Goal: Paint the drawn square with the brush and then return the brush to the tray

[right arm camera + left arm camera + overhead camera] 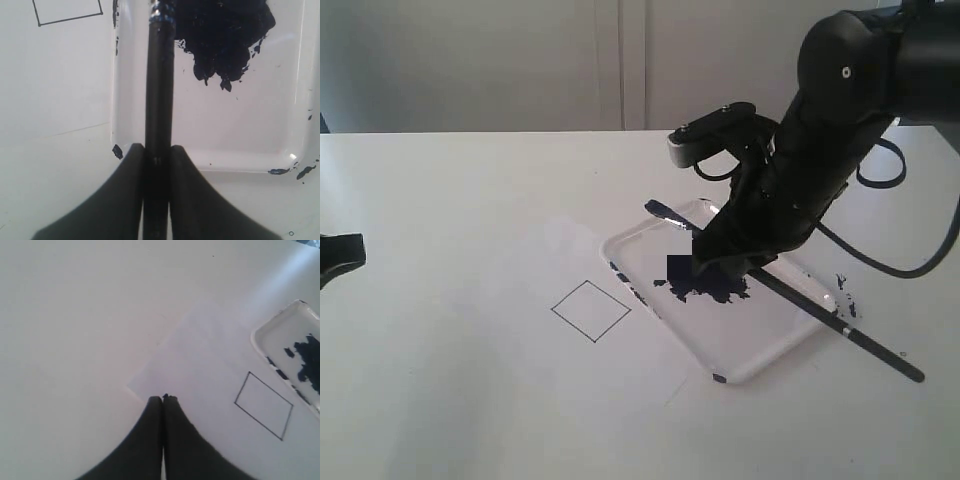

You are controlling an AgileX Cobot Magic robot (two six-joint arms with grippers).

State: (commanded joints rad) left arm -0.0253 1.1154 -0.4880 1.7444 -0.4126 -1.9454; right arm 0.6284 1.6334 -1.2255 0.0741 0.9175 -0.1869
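Although the brush [840,325] is already taken up, the painting itself is not begun: the drawn square [591,311] shows only its thin outline, with white inside. The right hand [720,268] is clamped on the brush shaft, one finger on each side, and it hangs low over the tray [740,378]. The brush tip is held up away from the dark paint blot [710,290] in the middle of the tray. What is left is to carry the brush to the square, fill it, and lay the brush back in the tray.

The left hand [163,400] has its fingers together and holds nothing. It is well apart from the tray, beyond the square.

The raised rim of the tray runs between the blot and the square, so the tip probably needs to pass over it. The square lies near this side of the tray, not touching it, and the worktop [470,200] around it is open. On the opposite side of the tray, the brush tail reaches out past the rim, near some small paint splatters [845,300].
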